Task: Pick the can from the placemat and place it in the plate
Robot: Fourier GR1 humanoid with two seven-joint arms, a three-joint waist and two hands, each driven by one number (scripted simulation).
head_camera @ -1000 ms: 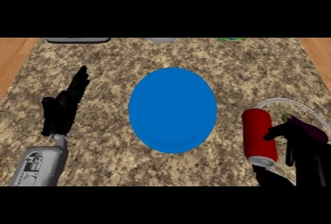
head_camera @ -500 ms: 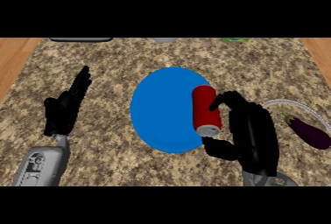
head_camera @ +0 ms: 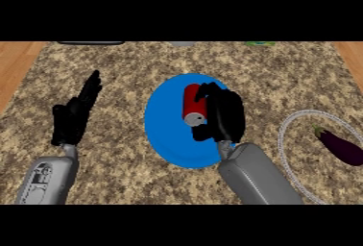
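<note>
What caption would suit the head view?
Right hand holds a red can over the blue plate; left hand rests open; an eggplant lies on the placemat.

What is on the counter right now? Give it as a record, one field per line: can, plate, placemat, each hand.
can: red can, lying over the plate, in the right hand
plate: blue plate, middle of the counter
placemat: round, white-edged placemat, at right; an eggplant lies on it
right hand: right hand curled round the can, above the plate
left hand: left hand open, fingers up, at left, holding nothing
</note>
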